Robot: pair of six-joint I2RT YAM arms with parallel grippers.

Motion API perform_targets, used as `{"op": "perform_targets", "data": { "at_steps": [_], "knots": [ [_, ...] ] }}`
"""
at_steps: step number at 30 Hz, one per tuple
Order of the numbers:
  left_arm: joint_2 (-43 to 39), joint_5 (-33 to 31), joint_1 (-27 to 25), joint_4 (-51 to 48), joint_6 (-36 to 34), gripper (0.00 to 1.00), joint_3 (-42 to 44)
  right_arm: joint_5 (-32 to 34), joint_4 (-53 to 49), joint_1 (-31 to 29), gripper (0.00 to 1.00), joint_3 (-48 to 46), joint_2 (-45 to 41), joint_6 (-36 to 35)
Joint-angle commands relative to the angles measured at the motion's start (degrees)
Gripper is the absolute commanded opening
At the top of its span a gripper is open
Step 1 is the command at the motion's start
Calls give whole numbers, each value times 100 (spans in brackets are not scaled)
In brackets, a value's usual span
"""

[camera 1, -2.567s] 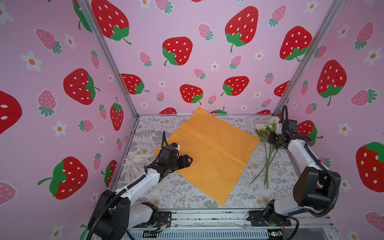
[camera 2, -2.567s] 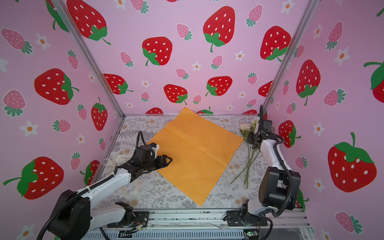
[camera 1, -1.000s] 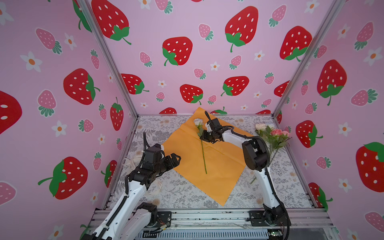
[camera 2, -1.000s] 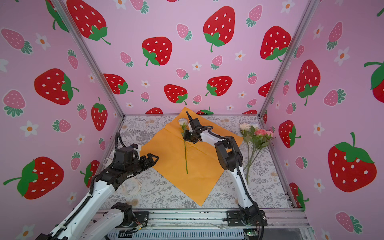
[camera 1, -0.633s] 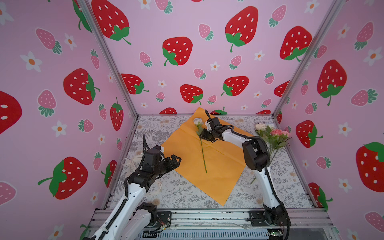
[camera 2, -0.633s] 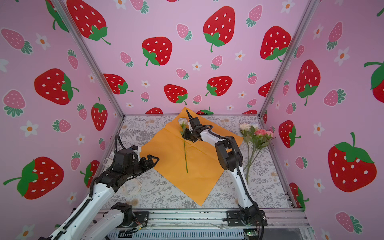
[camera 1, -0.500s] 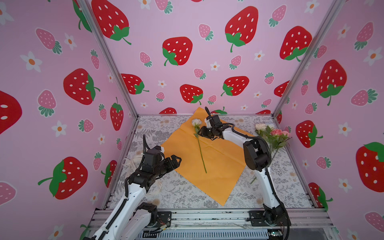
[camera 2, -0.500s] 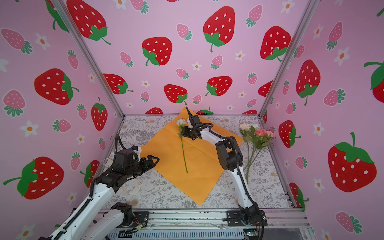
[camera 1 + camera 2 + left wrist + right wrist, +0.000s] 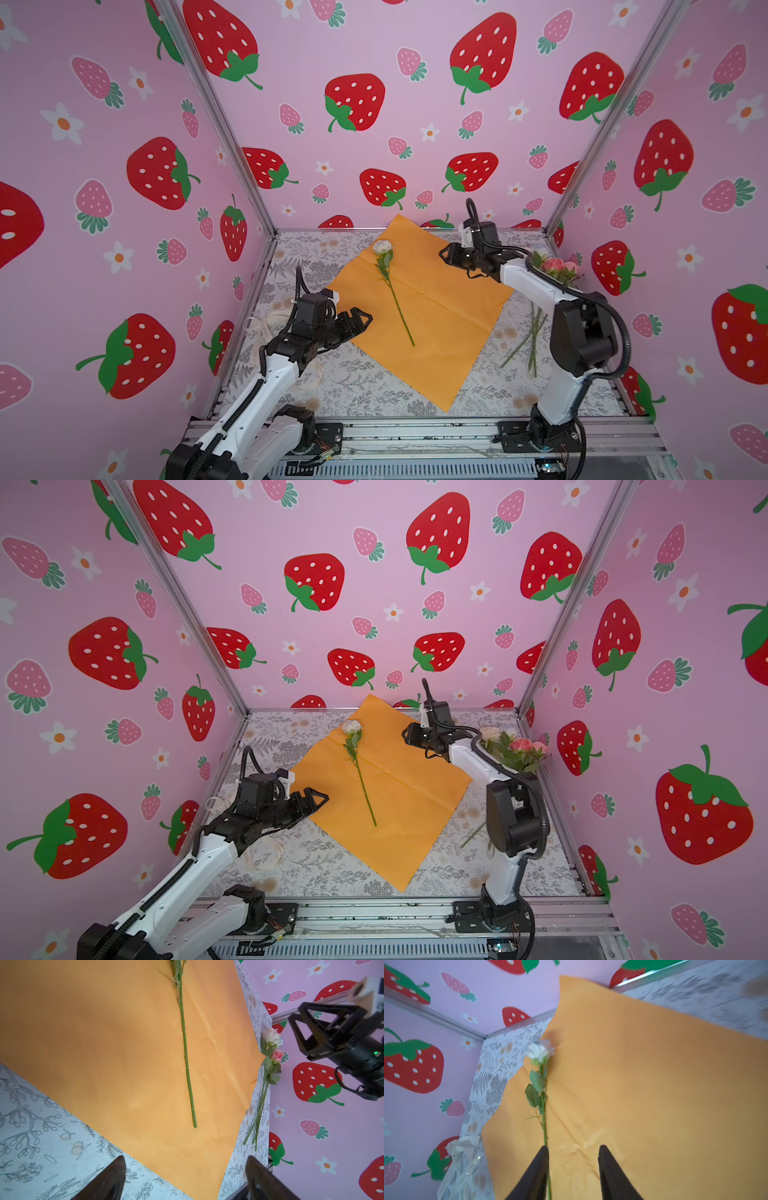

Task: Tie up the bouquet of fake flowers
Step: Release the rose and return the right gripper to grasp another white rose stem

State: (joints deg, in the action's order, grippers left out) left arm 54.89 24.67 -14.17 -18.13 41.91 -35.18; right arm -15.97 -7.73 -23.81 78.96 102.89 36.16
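Observation:
The bouquet of fake flowers lies in separate parts. One white rose (image 9: 382,247) (image 9: 352,727) (image 9: 539,1051) rests on the orange wrapping paper (image 9: 449,307) (image 9: 411,796) (image 9: 104,1043), its stem (image 9: 187,1059) running toward the front. The other white and pink roses (image 9: 557,266) (image 9: 515,746) (image 9: 271,1047) lie by the right wall, off the paper. My right gripper (image 9: 445,255) (image 9: 406,734) (image 9: 573,1157) hovers open over the paper's back right part, with the stem below and to its left and nothing between the jaws. My left gripper (image 9: 363,318) (image 9: 322,798) (image 9: 186,1169) is open and empty at the paper's left edge.
A cream ribbon (image 9: 266,324) (image 9: 262,854) (image 9: 460,1151) lies on the floral mat near the left wall, partly under the left arm. Strawberry-print walls close in the left, back and right sides. Loose green stems (image 9: 534,332) lie beside the right arm.
The right gripper has opened, let go of the white rose and drawn back to the right. The rose was carried left from the other flowers and now lies free on the paper. The left arm barely moved.

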Motion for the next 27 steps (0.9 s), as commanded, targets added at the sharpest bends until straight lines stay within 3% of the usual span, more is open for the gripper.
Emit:
{"op": "perform_targets", "data": {
  "at_steps": [1,4,10,14,20,27],
  "knots": [
    [128,55,-131,288,75,91,-73,-244,718,245,41,-744,-412,-207],
    [220,-97,-161,402,202,91,-63,-600,455,-48,38,-635,-310,-519],
    [474,-89,-247,345,230,89,-198,-25,111,-793,39,-266,138,-678],
    [583,-21,-381,371,190,90,-250,815,-267,-719,39,-343,86,-703],
    [1098,-123,-954,578,105,92,-562,1021,-356,539,39,-1382,-746,-968],
    [2210,-394,-1934,820,-19,93,-1401,785,-548,2606,38,-2531,-1703,-1417]
  ]
}}
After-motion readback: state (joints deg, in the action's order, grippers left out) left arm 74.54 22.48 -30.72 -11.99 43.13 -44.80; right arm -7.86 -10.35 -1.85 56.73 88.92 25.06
